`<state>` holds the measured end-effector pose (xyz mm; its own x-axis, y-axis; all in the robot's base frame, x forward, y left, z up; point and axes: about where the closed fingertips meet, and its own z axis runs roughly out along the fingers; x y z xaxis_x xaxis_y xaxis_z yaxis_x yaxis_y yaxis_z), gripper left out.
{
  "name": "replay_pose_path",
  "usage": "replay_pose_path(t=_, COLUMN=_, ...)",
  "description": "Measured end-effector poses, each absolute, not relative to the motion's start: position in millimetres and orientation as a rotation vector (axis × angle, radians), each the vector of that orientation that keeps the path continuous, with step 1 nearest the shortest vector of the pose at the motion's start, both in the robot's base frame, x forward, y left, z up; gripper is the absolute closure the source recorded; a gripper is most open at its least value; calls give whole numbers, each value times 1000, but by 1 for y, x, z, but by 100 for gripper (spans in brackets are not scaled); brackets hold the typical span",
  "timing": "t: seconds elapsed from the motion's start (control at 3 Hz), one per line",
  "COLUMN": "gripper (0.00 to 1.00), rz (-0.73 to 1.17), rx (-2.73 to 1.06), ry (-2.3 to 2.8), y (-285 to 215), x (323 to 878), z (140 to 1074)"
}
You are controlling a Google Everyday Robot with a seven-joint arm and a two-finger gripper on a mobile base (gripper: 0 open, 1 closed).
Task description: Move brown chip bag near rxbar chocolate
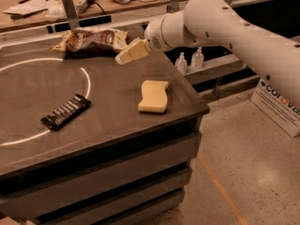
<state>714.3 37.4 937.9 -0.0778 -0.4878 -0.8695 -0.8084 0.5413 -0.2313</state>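
Note:
The brown chip bag [91, 42] lies at the far edge of the dark table [117, 125], crinkly brown with pale ends. The rxbar chocolate [66, 111] is a flat black bar with white lettering, lying at the left front near a white circle line. My gripper [131, 52] has pale cream fingers and hovers above the table just right of the bag's right end, reaching in from the white arm [225, 22] on the right. It holds nothing that I can see.
A pale yellow wavy-edged sponge [153, 96] lies near the table's right edge. A white circle [86, 81] is marked on the tabletop. Two small bottles [190, 60] stand on a shelf to the right. A cluttered bench runs behind the table.

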Motion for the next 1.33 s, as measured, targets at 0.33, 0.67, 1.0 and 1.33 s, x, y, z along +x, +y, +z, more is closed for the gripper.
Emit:
replay_pose_path(t=0.33, gripper=0, rz=380, rx=-1100, ry=1729, y=63, x=749, z=919)
replay_pose_path(t=0.67, gripper=0, rz=384, rx=-1126, ry=1730, y=92, x=790, z=899)
replay_pose_path(t=1.0, gripper=0, rz=378, rx=-1140, ry=1737, y=105, x=813, z=887)
replay_pose_path(t=1.33, gripper=0, rz=363, rx=-1138, ry=1772, y=108, x=831, z=872)
